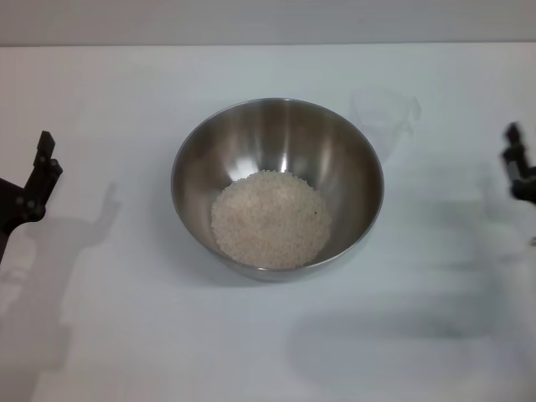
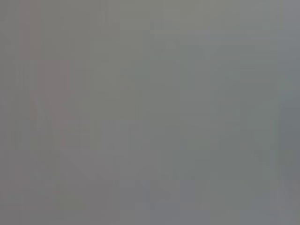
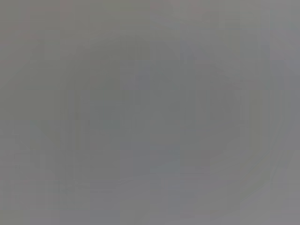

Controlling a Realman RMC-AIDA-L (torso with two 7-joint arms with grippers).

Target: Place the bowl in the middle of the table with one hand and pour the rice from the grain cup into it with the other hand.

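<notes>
The bowl (image 1: 277,188), a large round vessel of shiny stainless steel, stands upright near the middle of the table (image 1: 126,335), a plain white flat top that fills almost the whole head view. Inside it lies the rice (image 1: 270,219), a pale off-white mound of small grains covering the bottom and lying a little toward the near wall. Just beyond the bowl's far right rim stands the grain cup (image 1: 383,117), a small clear frosted plastic cup, upright on the table, close to the bowl; whether they touch cannot be told. No grains can be made out in it.

At the left edge of the same view the left gripper (image 1: 33,188), a black claw, hangs over the table well apart from the bowl and grasps nothing; whether it is released or clenched cannot be told. At the right edge the right gripper (image 1: 517,167), also black and only partly in frame, is likewise well away from the cup and the bowl, with nothing in it, and its state cannot be told either.

The left wrist view shows only a flat grey blur with nothing recognisable.

The right wrist view is the same featureless grey.
</notes>
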